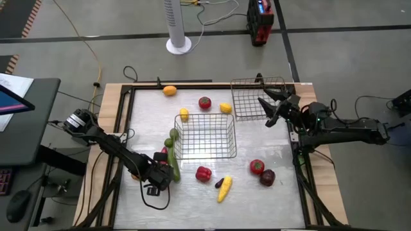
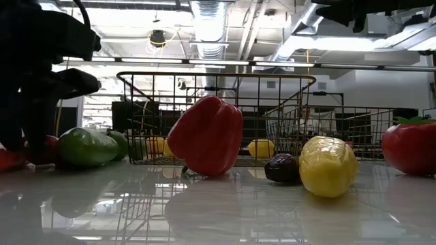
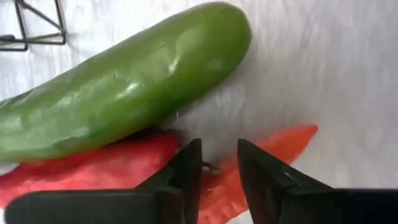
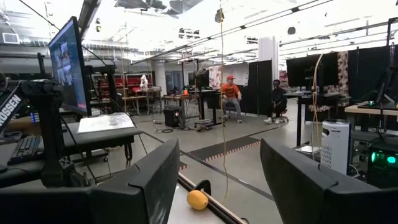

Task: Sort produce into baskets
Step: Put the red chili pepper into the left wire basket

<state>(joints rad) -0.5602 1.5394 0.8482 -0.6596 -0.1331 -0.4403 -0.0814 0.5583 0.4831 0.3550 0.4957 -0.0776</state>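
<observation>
Left pincer [image 3: 214,165] hangs narrowly parted, gripping nothing, over a red pepper [image 3: 112,165] beside the cucumber [image 3: 118,93]; glossy, light, likely slippery, so pinch its narrow middle.

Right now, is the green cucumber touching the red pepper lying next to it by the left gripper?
Touching. The left wrist view shows the cucumber lying against the red pepper's upper edge with no table showing between them, just beyond the left gripper.
</observation>
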